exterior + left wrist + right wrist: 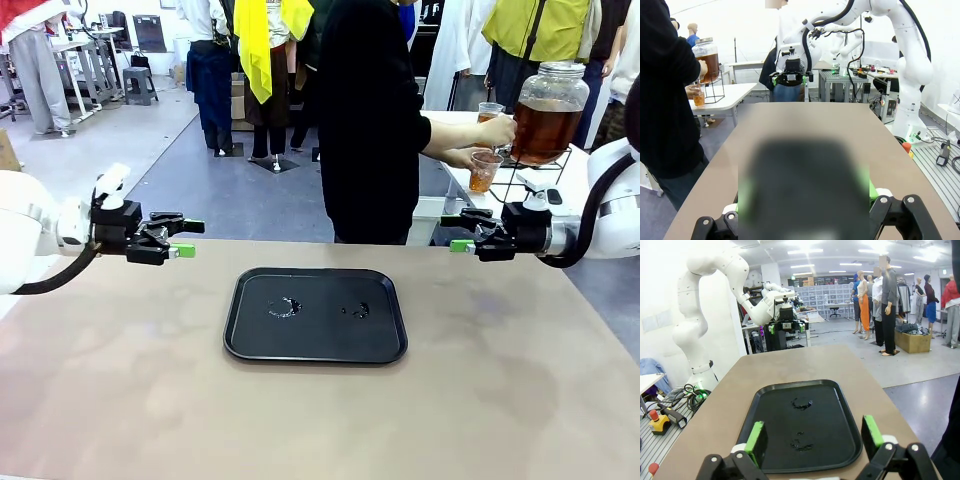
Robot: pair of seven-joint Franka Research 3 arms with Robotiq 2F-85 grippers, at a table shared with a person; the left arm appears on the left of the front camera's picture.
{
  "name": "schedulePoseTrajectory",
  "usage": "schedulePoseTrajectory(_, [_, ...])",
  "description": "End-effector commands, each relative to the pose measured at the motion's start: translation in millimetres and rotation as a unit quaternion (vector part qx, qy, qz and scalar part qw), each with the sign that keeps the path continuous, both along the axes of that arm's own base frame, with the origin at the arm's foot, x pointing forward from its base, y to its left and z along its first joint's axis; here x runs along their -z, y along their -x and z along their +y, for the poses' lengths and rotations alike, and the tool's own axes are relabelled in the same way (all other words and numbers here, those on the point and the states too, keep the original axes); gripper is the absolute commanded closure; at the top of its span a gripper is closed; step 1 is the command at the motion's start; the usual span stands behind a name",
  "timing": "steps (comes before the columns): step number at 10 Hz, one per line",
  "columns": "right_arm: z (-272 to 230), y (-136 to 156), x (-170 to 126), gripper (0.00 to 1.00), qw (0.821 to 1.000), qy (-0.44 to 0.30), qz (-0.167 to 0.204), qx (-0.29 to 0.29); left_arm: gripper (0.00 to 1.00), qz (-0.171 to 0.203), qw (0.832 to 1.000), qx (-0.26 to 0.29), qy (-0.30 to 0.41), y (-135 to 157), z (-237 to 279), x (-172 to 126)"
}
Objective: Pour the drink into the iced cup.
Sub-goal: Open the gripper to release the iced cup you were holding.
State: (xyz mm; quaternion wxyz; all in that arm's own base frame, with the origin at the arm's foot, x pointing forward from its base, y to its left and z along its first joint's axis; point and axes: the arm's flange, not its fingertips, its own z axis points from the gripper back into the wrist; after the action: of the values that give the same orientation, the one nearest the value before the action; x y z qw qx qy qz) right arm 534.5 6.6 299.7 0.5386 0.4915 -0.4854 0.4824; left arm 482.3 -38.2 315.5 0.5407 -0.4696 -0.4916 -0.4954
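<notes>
- Left hand (188,238) wide apart, holding nothing, hovering above the worktop (120,400) left of the black tray (316,314).
- Right hand (458,233) also wide apart, holding nothing, hovering right of the tray.
- Tray sits mid-worktop, with a few wet spots on it.
- Drink (482,182) is in a clear cup (485,168) held by the person's hand (462,157), beyond the tray's far right corner, off the worktop.
- Cup sits under a big glass dispenser jar (548,112) of amber liquid on a side table.

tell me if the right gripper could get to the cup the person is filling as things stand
Probably not: the cup is in the person's hand at a side table beyond the table edge, while the open right gripper hovers apart.
</notes>
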Motion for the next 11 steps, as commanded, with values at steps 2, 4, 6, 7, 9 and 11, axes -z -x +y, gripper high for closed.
schedulePoseTrajectory(2, [2.2,-1.2,-3.0,0.00,1.000,0.000,-0.001,-0.002,0.00,0.002,1.000,-0.001,-0.001,-0.1,-1.7,-0.7])
schedulePoseTrajectory(4, [2.2,-1.2,-3.0,0.00,1.000,0.000,-0.001,-0.002,0.00,0.002,1.000,-0.001,-0.001,-0.1,-1.7,-0.7])
schedulePoseTrajectory(6, [2.2,-1.2,-3.0,0.00,1.000,0.000,-0.001,-0.002,0.00,0.002,1.000,-0.001,-0.001,-0.1,-1.7,-0.7])
schedulePoseTrajectory(7, [2.2,-1.2,-3.0,0.00,1.000,0.000,-0.001,-0.002,0.00,0.002,1.000,-0.001,-0.001,-0.1,-1.7,-0.7])
schedulePoseTrajectory(9, [2.2,-1.2,-3.0,0.00,1.000,0.000,-0.001,-0.002,0.00,0.002,1.000,-0.001,-0.001,-0.1,-1.7,-0.7])
schedulePoseTrajectory(11, [2.2,-1.2,-3.0,0.00,1.000,0.000,-0.001,-0.002,0.00,0.002,1.000,-0.001,-0.001,-0.1,-1.7,-0.7])
